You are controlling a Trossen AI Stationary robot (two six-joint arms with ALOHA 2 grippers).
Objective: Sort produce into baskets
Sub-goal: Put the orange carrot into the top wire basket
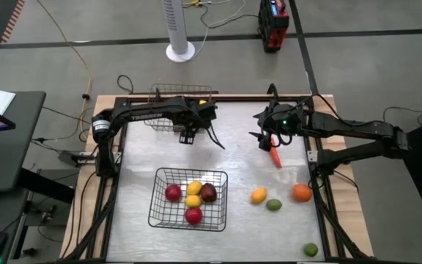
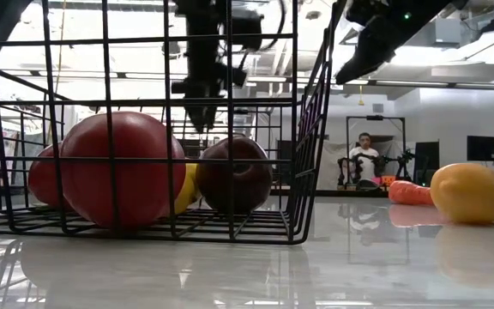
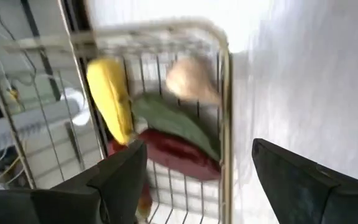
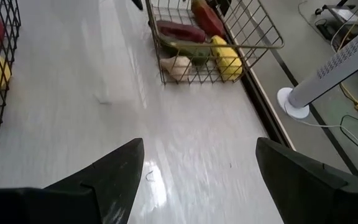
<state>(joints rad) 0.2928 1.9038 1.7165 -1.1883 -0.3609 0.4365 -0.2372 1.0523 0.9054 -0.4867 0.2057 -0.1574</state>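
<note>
— From above, what do you see?

— Two wire baskets on the table (image 1: 138, 235). The near basket (image 1: 189, 198) holds round pieces: two red fruits (image 1: 173, 193), two yellow ones (image 1: 193, 201), one dark red (image 1: 208, 193). The far basket (image 1: 180, 103) sits at the back edge, partly under the left arm. The left gripper (image 1: 187, 136) hangs just in front of it, fingers spread and empty. The right gripper (image 1: 267, 139) hovers over a long red vegetable (image 1: 275, 157) lying on the table, fingers parted, grasping nothing. Loose on the right side: a yellow-orange fruit (image 1: 258, 195), a lime (image 1: 273, 204), an orange (image 1: 302, 193) and another green fruit (image 1: 311, 249) near the front edge.

— And at table level?

— The near basket fills the left, red fruit pressed against the wire. To the right lies the yellow-orange fruit with the red vegetable behind it. A person (image 2: 364, 154) sits far back in the room.

— The left wrist?

— It looks into the far basket: a long yellow piece (image 3: 109, 99), a green one (image 3: 176, 121), a dark red one (image 3: 182, 155) and a pale bulb (image 3: 190, 78). Its fingers (image 3: 120, 180) stand wide.

— The right wrist?

— Bare table between its open fingers (image 4: 114, 171), the far basket beyond, and a white fan (image 4: 334, 68) on the floor.
</note>
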